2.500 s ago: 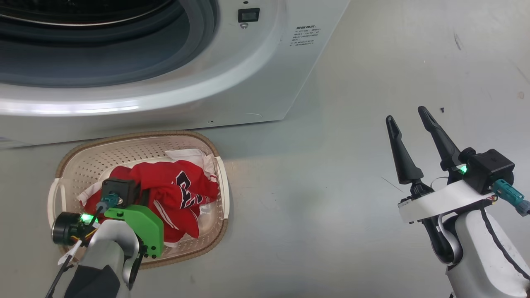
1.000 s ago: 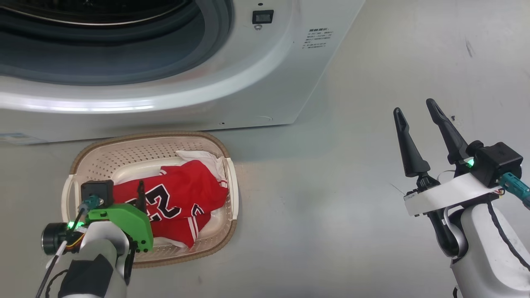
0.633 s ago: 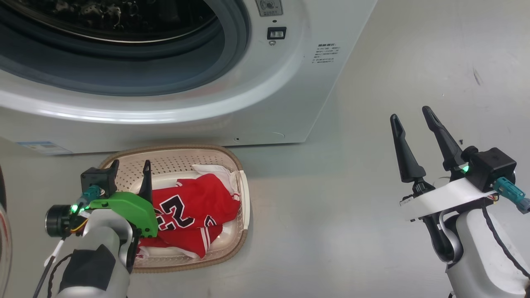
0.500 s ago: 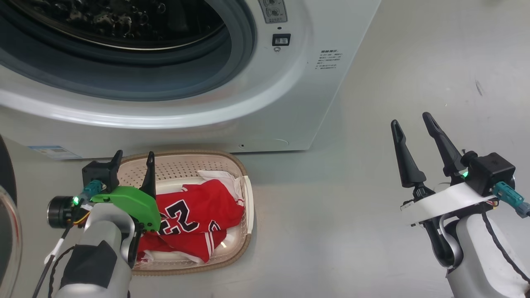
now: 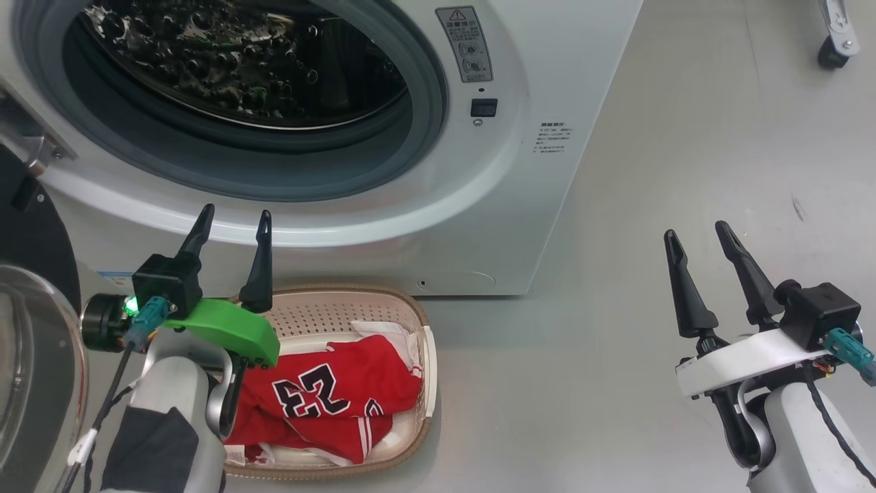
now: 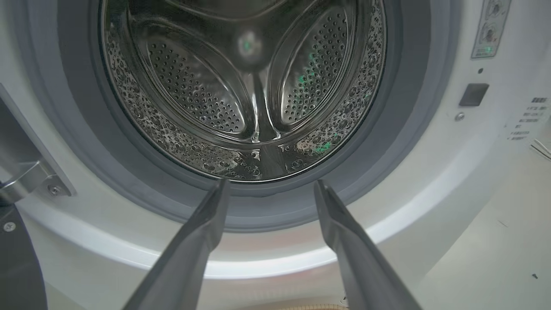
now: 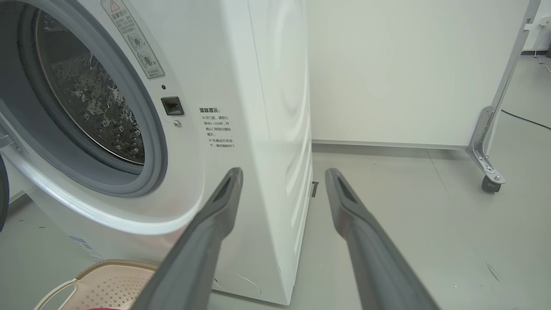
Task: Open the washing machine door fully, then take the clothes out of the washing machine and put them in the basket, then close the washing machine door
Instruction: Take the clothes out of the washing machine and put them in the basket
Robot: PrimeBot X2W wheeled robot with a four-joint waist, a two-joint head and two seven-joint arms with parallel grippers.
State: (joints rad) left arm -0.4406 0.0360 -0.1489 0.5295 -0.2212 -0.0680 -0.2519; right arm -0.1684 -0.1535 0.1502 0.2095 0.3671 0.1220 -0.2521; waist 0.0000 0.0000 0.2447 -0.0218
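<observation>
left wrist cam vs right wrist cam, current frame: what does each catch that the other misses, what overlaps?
Left wrist, not right: the drum's back wall with its raised ribs. Right wrist, not left: the side panel of the washing machine, a white wall, a wheeled frame leg. Both: the grey gasket, latch socket, warning sticker.

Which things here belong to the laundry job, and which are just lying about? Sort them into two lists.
Part of the job:
washing machine
door, swung open
clothes, lying in the basket
basket
left gripper, open
right gripper, open

Just lying about:
wheeled stand
</observation>
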